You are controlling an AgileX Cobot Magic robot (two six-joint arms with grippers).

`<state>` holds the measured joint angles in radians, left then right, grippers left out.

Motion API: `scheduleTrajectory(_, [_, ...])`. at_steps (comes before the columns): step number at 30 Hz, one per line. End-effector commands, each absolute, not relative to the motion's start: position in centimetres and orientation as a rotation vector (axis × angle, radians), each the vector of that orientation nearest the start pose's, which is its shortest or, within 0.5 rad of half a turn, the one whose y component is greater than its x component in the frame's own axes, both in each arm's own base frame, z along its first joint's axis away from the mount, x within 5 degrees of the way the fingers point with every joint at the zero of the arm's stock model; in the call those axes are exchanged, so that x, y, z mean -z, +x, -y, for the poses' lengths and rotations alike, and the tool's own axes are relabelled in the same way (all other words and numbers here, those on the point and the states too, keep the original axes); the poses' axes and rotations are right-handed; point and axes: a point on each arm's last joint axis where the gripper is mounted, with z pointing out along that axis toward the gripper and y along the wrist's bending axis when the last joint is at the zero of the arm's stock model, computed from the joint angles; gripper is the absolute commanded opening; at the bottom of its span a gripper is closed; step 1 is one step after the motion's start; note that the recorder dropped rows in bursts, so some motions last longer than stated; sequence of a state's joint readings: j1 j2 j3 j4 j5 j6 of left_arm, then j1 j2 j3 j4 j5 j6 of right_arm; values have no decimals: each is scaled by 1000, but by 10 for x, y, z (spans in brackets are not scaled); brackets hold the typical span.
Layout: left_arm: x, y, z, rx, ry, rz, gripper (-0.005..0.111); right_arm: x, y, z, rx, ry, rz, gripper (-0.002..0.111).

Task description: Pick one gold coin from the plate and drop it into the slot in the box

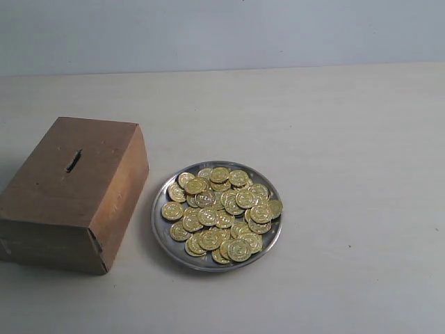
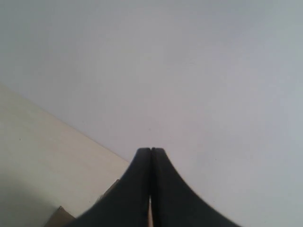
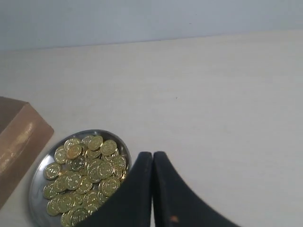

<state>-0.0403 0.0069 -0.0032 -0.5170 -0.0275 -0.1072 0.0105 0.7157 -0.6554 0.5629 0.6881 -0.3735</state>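
Observation:
A round silver plate [image 1: 161,224] sits on the pale table, heaped with several gold coins [image 1: 221,212]. Left of it stands the brown cardboard box [image 1: 66,195], with the dark slot [image 1: 73,161] in its top face. Neither gripper shows in the exterior view. In the right wrist view my right gripper [image 3: 152,154] is shut with nothing in it, hovering beside the plate [image 3: 36,175] and its coins [image 3: 85,177], with the box [image 3: 19,142] beyond. My left gripper [image 2: 150,150] is shut and empty, facing the wall, with a box corner [image 2: 59,216] just showing.
The pale table [image 1: 348,174] stretches wide to the right of and behind the plate. A grey-blue wall [image 1: 222,31] runs along the table's far edge.

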Motion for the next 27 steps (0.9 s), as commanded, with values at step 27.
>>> scheduleTrajectory(27, [-273,59,33,297,388,-1775,0,-234,256,-147,-556,-790,-2508,0])
